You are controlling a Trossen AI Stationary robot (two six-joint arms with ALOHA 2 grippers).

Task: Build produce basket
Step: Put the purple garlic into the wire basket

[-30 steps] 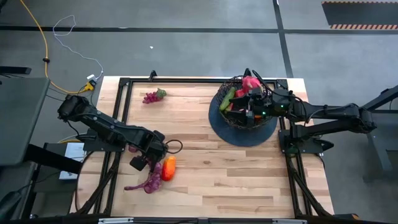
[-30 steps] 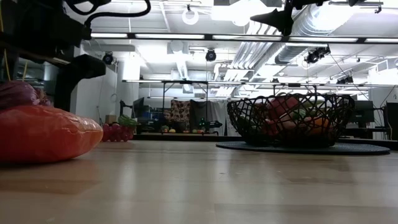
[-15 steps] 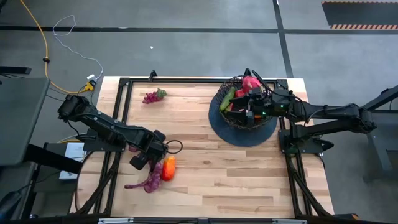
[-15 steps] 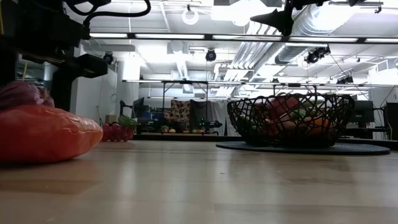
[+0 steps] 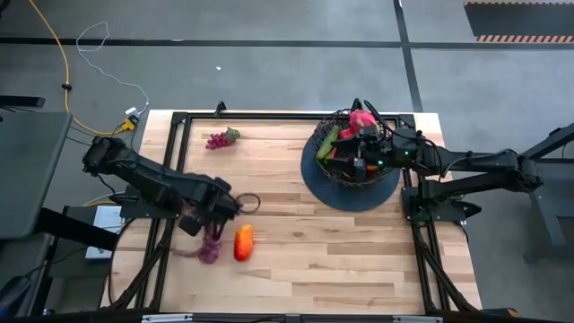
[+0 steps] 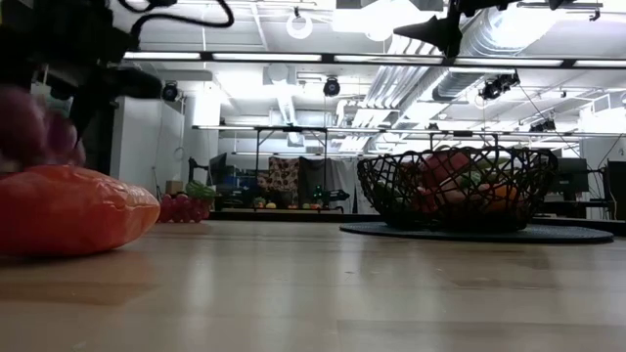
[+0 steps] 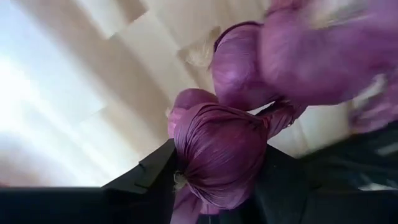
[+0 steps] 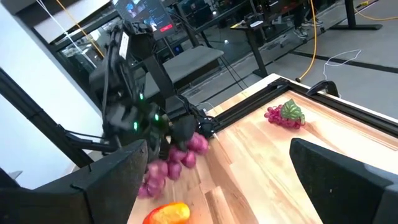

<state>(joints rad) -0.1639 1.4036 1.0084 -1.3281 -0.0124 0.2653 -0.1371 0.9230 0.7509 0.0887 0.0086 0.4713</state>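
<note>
My left gripper (image 5: pixel 199 222) is shut on a purple onion bunch (image 5: pixel 211 245) near the table's left near area, just left of an orange piece (image 5: pixel 242 242) lying on the wood. A grape bunch with a green leaf (image 5: pixel 221 138) lies near the far left edge. The black wire basket (image 5: pixel 334 126) stands on its dark disc base (image 5: pixel 350 196) at the far right, with pink, red, green and orange pieces inside. My right gripper (image 5: pixel 352 155) hovers over the basket, open; its fingers stand wide apart in the right wrist view. My left gripper pinches one onion at the bunch's upper end (image 7: pixel 221 152) between its two fingers. The fingers come from above, slanting down. The rest of the bunch (image 8: pixel 176 157) hangs below the gripper, off the wood, beside the orange piece (image 8: pixel 166 213).
Black frame rails run along the table's left (image 5: pixel 175 152) and far edges. Bare wood lies between the orange piece and the basket's disc base (image 6: pixel 479 233). A cable loop (image 5: pixel 249 205) sits by my left wrist.
My left gripper has risen and drawn slightly toward the table's far left, taking the purple bunch with it. The bunch, which lay on the wood beside the orange piece, now hangs lifted below the fingers. The orange piece and my right arm have stayed put.
</note>
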